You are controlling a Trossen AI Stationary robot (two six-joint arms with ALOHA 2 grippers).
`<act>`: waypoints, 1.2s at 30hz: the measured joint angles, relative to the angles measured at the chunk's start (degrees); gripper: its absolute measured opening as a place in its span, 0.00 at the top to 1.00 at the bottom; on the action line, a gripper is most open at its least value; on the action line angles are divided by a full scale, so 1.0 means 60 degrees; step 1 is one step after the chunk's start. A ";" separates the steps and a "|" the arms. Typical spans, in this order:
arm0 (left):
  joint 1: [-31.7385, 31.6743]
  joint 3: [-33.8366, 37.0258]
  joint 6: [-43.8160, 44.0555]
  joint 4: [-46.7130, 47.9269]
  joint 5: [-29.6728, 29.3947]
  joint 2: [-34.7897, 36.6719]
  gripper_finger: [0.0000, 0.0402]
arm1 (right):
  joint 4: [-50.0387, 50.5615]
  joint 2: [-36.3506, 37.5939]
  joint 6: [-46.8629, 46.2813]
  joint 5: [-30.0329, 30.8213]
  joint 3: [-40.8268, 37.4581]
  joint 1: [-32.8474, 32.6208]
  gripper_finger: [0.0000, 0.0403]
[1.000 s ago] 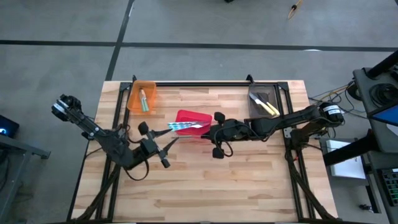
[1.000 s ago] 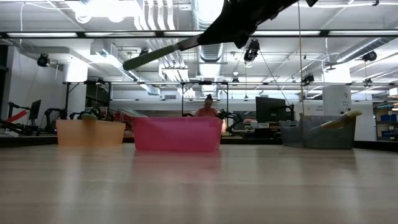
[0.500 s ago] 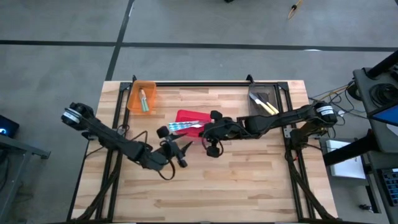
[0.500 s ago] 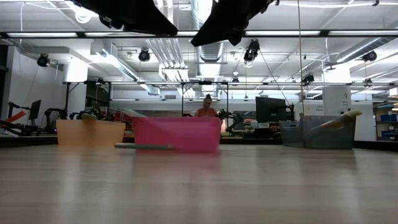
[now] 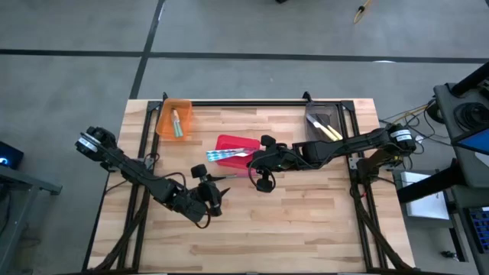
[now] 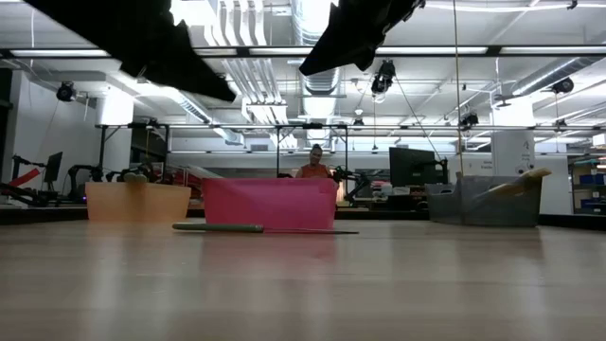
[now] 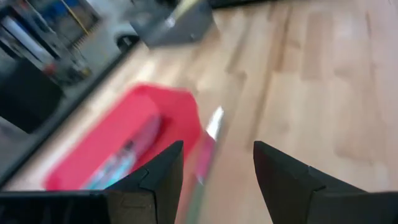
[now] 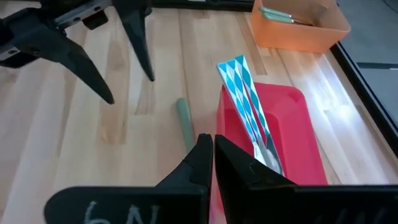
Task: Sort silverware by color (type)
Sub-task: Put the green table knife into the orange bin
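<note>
Green-handled utensil [image 6: 218, 226] now lying on wooden counter [image 5: 306, 221] beside red bin [image 5: 229, 143] — dropped short; left fingers [image 5: 216, 200] open, right fingers [image 5: 256, 169] closed, empty.

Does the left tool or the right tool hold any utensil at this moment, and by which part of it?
Nothing is held. The left tool is open above the table, and the green-handled utensil lies free on the wood. The right tool is shut and empty.
</note>
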State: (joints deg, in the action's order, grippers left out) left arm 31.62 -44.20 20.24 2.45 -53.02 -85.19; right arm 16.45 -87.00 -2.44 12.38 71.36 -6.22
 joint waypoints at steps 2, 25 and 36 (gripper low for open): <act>0.0016 0.0208 0.0375 0.0111 0.0430 0.0000 0.57 | 0.0005 0.0000 -0.0004 0.0189 -0.0054 0.0000 0.98; -0.0385 0.2710 0.0779 -0.5073 0.0423 -0.1748 0.59 | -0.0322 -0.0004 -0.0663 0.1044 -0.0850 0.0000 0.98; -0.1439 0.2037 0.0057 -0.5089 0.1516 -0.3085 0.59 | -0.0286 -0.0004 -0.0581 0.1045 -0.0857 0.0005 0.98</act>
State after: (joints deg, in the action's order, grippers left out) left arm 22.99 -31.97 20.59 -28.09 -43.92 -103.70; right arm 14.73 -87.02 -5.93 18.65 66.22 -6.19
